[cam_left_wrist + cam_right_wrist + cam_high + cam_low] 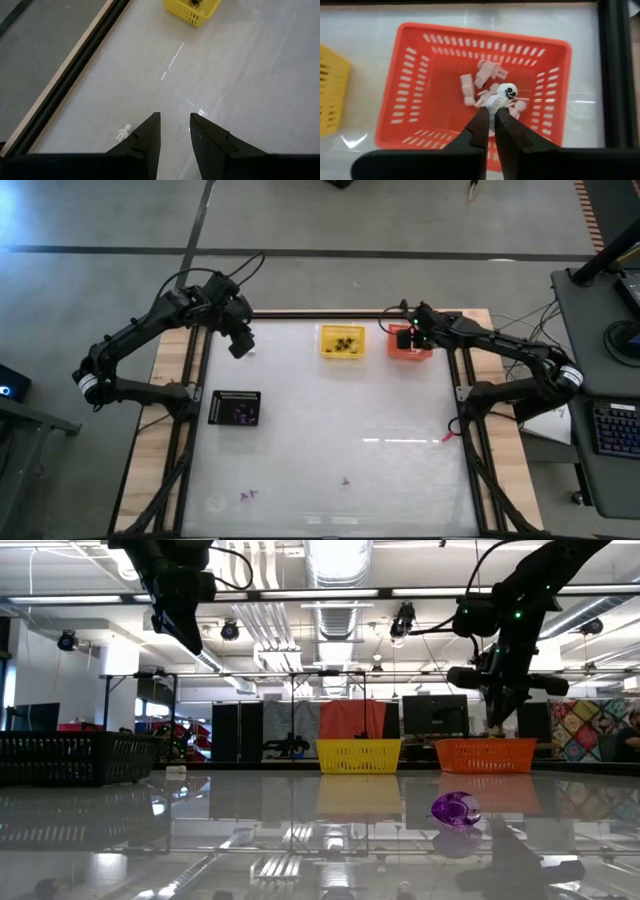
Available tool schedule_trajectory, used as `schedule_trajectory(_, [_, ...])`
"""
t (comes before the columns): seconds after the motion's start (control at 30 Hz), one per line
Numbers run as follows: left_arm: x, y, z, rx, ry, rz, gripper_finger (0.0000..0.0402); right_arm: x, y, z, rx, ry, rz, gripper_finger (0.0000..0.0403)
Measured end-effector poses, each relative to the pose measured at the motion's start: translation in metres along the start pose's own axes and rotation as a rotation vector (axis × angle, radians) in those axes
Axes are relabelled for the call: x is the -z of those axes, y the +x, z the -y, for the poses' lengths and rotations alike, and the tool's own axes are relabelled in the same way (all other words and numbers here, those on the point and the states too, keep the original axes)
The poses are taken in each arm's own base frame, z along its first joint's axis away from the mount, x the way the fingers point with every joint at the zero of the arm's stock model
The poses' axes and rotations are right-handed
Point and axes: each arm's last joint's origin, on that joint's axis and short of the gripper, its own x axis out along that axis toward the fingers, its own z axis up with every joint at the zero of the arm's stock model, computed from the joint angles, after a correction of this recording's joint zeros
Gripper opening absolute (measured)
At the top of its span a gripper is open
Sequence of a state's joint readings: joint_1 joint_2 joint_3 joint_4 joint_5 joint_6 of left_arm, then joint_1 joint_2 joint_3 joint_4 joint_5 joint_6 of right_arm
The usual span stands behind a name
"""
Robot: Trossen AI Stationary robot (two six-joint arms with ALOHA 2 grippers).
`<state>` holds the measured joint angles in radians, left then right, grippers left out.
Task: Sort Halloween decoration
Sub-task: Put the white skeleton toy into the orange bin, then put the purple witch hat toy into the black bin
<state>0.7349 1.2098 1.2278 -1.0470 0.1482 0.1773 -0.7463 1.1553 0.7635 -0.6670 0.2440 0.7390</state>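
Over the orange basket, right gripper, jaws apparently pinching a white skeleton

no text, label, brand, number or sign can be read in any view; the baskets, the table and the arms carry no legible marking, and the room behind shows none either.

A glossy white table carries a yellow basket at twelve, an orange basket at one, a black basket at nine, and purple trinkets near six.
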Motion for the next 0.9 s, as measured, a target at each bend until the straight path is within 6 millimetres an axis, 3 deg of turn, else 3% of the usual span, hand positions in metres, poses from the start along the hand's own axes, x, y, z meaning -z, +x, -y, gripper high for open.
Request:
schedule_trajectory(0.3, [0.0,0.0,0.0,0.0,-0.014,0.0,0.0087,-0.009,0.003,0.011,0.029,-0.045,0.007,0.0077])
schedule_trajectory(0.6, [0.004,0.0,0.002,0.017,-0.116,-0.04,0.0087,-0.008,0.002,0.01,-0.036,-0.042,-0.037,0.0128])
schedule_trajectory(0.77, [0.009,0.003,0.014,0.156,-0.163,-0.098,0.0087,-0.006,0.001,0.007,-0.131,-0.042,-0.103,0.0127])
schedule_trajectory(0.9, [0.015,0.012,0.037,0.261,-0.143,-0.164,0.0087,-0.006,0.001,0.007,-0.135,-0.041,-0.1,0.0122])
